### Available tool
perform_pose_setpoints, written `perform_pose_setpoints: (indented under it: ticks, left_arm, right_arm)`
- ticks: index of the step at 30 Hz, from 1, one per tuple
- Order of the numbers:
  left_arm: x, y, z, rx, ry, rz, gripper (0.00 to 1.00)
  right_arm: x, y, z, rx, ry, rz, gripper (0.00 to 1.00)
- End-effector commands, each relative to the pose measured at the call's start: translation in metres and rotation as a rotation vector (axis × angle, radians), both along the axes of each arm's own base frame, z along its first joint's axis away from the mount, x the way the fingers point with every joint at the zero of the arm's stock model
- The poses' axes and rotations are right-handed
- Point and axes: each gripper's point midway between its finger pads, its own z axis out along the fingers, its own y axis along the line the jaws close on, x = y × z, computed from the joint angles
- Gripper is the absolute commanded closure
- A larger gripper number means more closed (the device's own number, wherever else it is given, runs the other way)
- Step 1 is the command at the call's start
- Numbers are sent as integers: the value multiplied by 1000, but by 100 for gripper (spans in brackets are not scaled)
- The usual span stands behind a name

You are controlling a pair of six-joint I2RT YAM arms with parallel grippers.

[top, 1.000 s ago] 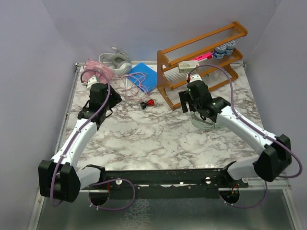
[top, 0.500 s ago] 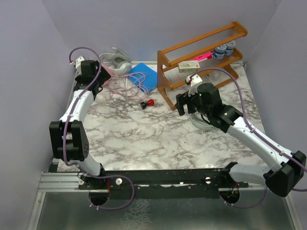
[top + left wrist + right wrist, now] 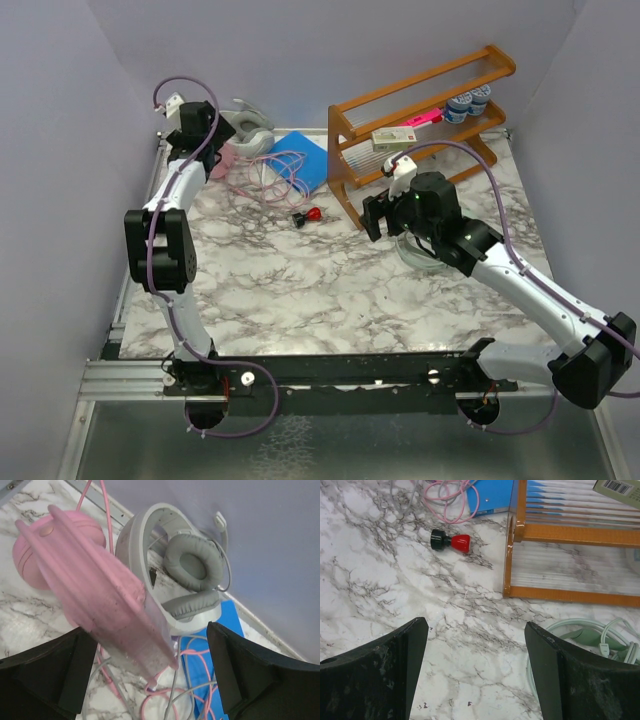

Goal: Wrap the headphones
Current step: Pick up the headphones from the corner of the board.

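Headphones, pink [image 3: 95,595]: headband stands tilted between the left gripper [image 3: 147,647] fingers, apparently not pinched
Left gripper state: spread wide, holding nothing; probably set astride the band for a pickup
Headphones, grey [image 3: 192,562]: just behind the pink set, against the back wall
Cables [image 3: 451,502]: loose loops partly over the blue pad [image 3: 227,625], unwrapped
Right gripper [image 3: 475,630]: wide open, empty, over bare table [image 3: 385,570]
Headphones, green [image 3: 585,635]: beside its right finger, before the wooden rack [image 3: 560,532]
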Motion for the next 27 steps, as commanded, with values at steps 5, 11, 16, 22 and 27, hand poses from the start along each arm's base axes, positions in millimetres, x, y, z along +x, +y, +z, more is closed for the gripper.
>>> perform_pose_setpoints:
  ticks: [5, 11, 16, 22, 27]
  left_arm:
    - [28, 16, 11, -38, -110, 121, 27]
    - [31, 15, 6, -40, -169, 116, 40]
    - [21, 23, 48, 15, -282, 128, 75]
    - [-4, 24, 116, 43, -403, 125, 88]
    - [-42, 32, 163, 84, -481, 162, 88]
  right_arm:
    - [2, 6, -2, 2, -12, 22, 14]
    - [2, 9, 0, 11, -6, 31, 15]
    - [-1, 6, 4, 20, -15, 27, 15]
    - [-2, 5, 3, 20, -13, 22, 15]
    - [-3, 7, 0, 21, 1, 34, 16]
